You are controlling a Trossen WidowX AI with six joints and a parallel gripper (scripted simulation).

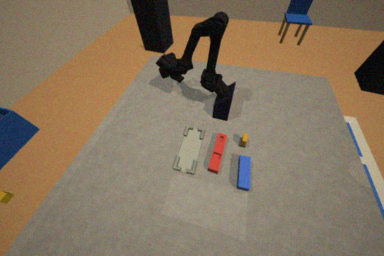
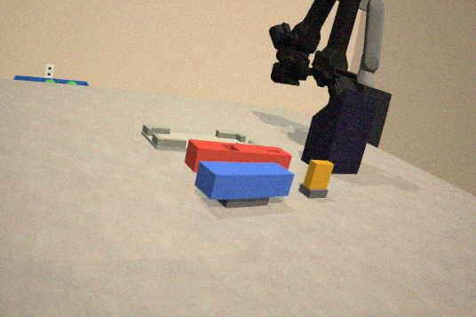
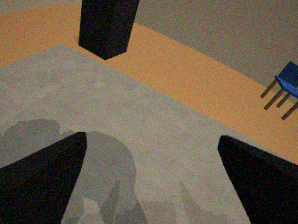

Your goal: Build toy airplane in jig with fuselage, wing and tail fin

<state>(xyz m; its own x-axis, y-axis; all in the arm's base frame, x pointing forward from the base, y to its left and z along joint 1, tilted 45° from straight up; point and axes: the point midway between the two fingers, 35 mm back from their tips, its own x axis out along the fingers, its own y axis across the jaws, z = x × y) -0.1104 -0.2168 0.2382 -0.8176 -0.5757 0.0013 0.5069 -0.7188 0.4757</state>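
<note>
The gripper [image 1: 168, 68] hangs with fingers wide apart on nothing, well away from the red fuselage [image 1: 217, 152], blue wing [image 1: 244, 172] and yellow fin [image 1: 243, 140] lying beside the cradle [image 1: 189, 149] on the surface [image 1: 286, 183].

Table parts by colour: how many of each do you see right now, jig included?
Red: 1, the fuselage
Blue: 1, the wing
Orange: 1, the tail fin
Pale grey: 1, the cradle, nothing seated in it
Total: 4, all apart; the gripper is open and up by the arm's base.
</note>
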